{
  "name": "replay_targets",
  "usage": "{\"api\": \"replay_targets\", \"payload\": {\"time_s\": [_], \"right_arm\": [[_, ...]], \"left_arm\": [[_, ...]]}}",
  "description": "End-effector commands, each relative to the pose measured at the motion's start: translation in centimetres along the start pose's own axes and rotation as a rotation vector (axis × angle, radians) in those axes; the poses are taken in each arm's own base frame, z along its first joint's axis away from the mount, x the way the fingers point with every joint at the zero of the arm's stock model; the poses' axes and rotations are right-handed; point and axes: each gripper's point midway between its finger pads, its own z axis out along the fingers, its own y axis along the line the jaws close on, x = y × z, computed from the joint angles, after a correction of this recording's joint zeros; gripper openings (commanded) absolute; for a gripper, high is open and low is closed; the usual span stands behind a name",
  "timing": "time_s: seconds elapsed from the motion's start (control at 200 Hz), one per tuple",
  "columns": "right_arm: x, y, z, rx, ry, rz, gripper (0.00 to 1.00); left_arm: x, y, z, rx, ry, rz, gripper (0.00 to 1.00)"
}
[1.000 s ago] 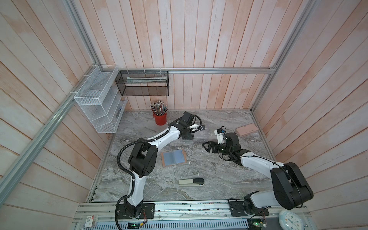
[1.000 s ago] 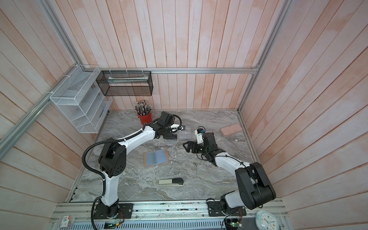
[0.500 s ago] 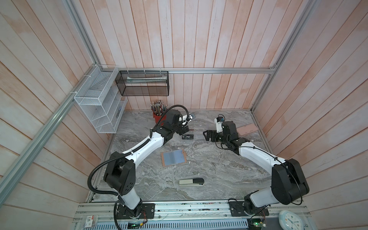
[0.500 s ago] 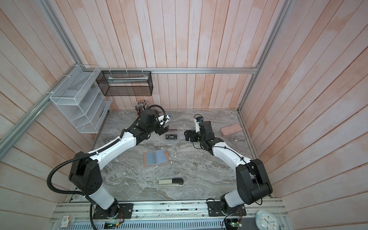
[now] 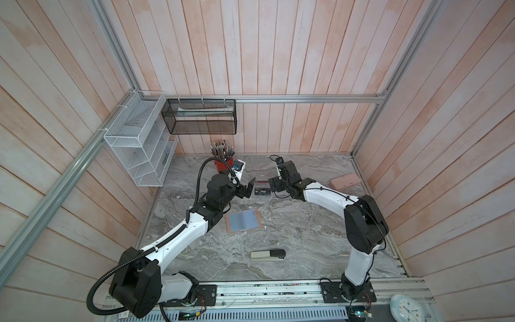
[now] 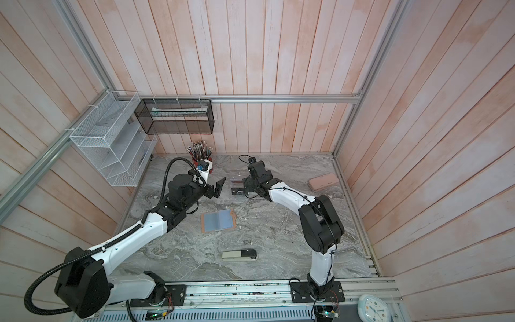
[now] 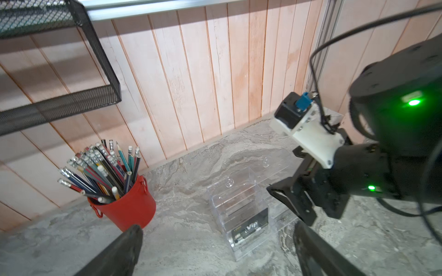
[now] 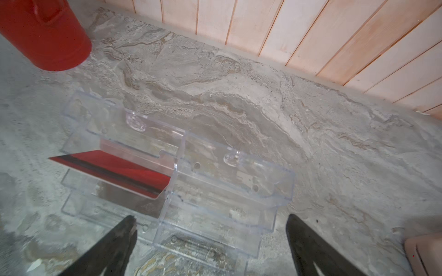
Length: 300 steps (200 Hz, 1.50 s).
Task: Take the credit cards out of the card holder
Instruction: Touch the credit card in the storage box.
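The card holder (image 5: 243,221) (image 6: 218,220) lies open and flat mid-table, its bluish sleeves facing up. A black credit card (image 5: 262,191) (image 7: 251,227) marked "Vip" stands in the front slot of a clear acrylic rack (image 7: 239,198) (image 8: 215,181). A red credit card (image 8: 114,172) sits in a rear slot. My left gripper (image 5: 248,188) (image 7: 217,227) is open just left of the rack and holds nothing. My right gripper (image 5: 274,185) (image 8: 210,218) hangs open over the rack's right side, also holding nothing.
A red cup of pencils (image 5: 223,163) stands behind the left gripper. A pink rounded case (image 5: 344,181) lies at the right wall. A grey and black stapler-like object (image 5: 268,254) lies near the front. A white wire shelf (image 5: 139,147) and a black mesh basket (image 5: 200,115) hang on the walls.
My left gripper has drawn back leftward from the rack, uncovering the black card standing in it. My right gripper has moved in toward the rack. Both stayed open.
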Motion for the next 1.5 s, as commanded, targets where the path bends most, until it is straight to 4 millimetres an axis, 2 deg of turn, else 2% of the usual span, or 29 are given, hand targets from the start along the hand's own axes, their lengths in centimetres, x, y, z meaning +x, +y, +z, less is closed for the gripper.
{"api": "replay_targets", "payload": {"time_s": [0.0,0.29,0.485,0.825,1.105,1.495], "right_arm": [[-0.3,-0.7,0.3,0.135,0.020,-0.110,0.98],[-1.5,0.6,1.9,0.150,0.021,-0.168,0.98],[-1.4,1.3,2.7,0.131,0.049,-0.173,0.98],[-1.9,0.7,2.9,0.144,0.043,-0.153,0.98],[-2.5,-0.3,3.4,0.164,0.040,-0.141,0.98],[-3.2,0.2,3.8,0.129,0.031,-0.154,0.98]], "left_arm": [[-1.0,0.1,-0.8,0.007,-0.073,-0.115,1.00],[0.3,0.7,-1.3,-0.026,-0.074,-0.175,1.00],[0.9,0.9,-1.4,-0.032,-0.067,-0.190,1.00],[0.9,0.7,-1.3,-0.019,-0.067,-0.191,1.00],[1.7,0.5,-1.0,-0.012,-0.047,-0.202,1.00],[2.0,0.2,-0.3,0.002,-0.033,-0.206,1.00]]}}
